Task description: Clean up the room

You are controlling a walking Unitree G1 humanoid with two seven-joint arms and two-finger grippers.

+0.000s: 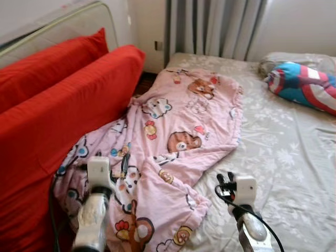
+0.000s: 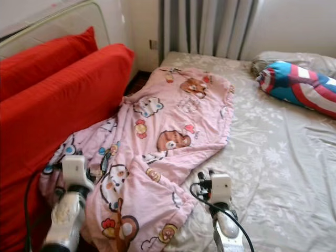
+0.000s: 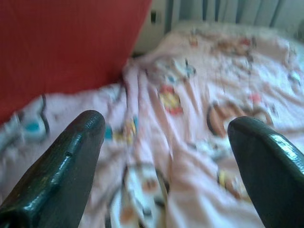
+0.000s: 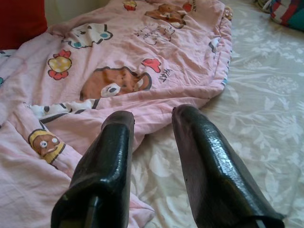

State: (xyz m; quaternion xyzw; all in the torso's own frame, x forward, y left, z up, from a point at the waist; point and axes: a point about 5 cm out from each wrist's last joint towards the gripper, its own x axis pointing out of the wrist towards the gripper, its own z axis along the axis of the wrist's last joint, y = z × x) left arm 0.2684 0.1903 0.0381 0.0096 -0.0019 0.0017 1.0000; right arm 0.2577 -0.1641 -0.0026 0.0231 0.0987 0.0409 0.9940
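Note:
A crumpled pink blanket [image 1: 178,131] with cartoon animals lies across the left half of the bed, one side bunched against the red cushions. My left gripper [image 3: 166,123] hovers over the blanket's near left part, its fingers spread wide with nothing between them. My right gripper [image 4: 152,116] hangs well above the grey sheet just beside the blanket's near right edge. It is open with a narrow gap and holds nothing. Both silver arms rise from the bottom of the left eye view, with the left wrist [image 1: 100,173] over the blanket.
Two big red cushions [image 1: 63,100] lean along the bed's left side against a headboard [image 1: 63,21]. A blue, red and white pillow [image 1: 307,86] lies at the far right. The grey floral sheet [image 1: 283,157] is bare on the right. Grey curtains [image 1: 215,26] hang behind.

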